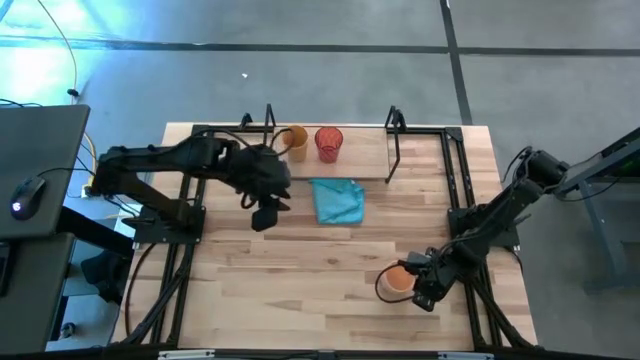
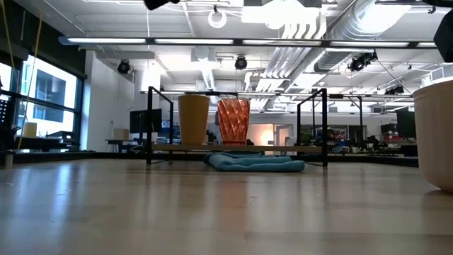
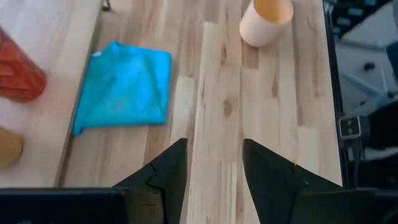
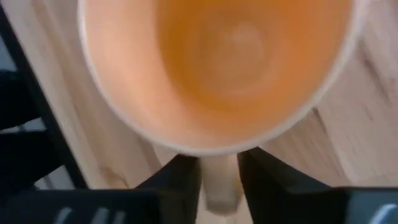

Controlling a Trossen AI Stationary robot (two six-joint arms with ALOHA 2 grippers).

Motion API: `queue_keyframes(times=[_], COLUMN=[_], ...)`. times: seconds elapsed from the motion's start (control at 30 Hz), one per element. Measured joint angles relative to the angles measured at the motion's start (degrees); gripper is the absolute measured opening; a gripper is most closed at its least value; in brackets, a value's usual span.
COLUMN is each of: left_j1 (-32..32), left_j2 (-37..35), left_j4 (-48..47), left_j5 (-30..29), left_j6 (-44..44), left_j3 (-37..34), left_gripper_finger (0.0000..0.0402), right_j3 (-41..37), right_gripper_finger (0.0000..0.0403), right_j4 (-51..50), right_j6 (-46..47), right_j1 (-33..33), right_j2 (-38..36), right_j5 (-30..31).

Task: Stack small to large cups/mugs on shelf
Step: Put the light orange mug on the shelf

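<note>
The mug (image 1: 397, 282), orange inside with a pale outer wall, stands upright on the tabletop near the right front; it shows large in the low view (image 2: 435, 134). My right gripper (image 1: 425, 287) is at its right side, shut on its handle. My left gripper (image 1: 265, 213) hovers open over bare table just left of the blue cloth, touching nothing (image 3: 214, 171). On the shelf (image 1: 420, 150) at the far edge, the mustard-tan tumbler (image 1: 295, 140) and the dark red ribbed cup (image 1: 328, 143) stand side by side on their bases (image 2: 194, 119) (image 2: 233, 122). My right gripper (image 4: 221, 177) has the mug's handle (image 4: 221, 186) pinched between its two fingers, one on each side of the loop. The fingers come slanting from the table's right and above. The mug stays upright, with its base on the tabletop as far as the low view shows.
A folded blue cloth (image 1: 338, 200) lies on the table just in front of the shelf, below the two cups. The shelf's black wire posts (image 1: 393, 145) rise at its sides. Bare wood spreads between the cloth and the mug (image 3: 266, 22).
</note>
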Motion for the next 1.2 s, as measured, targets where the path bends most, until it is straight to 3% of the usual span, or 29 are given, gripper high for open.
queue_keyframes(times=[0.27, 0.53, 0.83, 1.2], left_j1=[0.0, 0.0, 0.0, 0.0], left_j2=[-4.8, -6.0, -9.7, -19.8], left_j4=[3.5, 4.6, 5.3, 8.7], left_j5=[-0.2, -1.2, -10.2, -23.3], left_j6=[-3.0, -3.5, -4.6, -10.8], left_j3=[-8.2, -14.8, -19.9, -25.9], left_gripper_finger=[0.0143, 0.0143, 0.0143, 0.0143], right_j3=[0.0, 1.8, 6.8, 14.1], right_gripper_finger=[0.0022, 0.0021, 0.002, 0.002], right_j4=[3.2, 2.5, -7.7, -16.9], right_j6=[-2.0, -0.5, 0.9, 6.1], right_j1=[-3.1, -6.0, -11.8, -22.2], right_j2=[-0.3, -0.2, -0.2, -0.2], right_j5=[-2.5, -1.6, 1.2, 11.8])
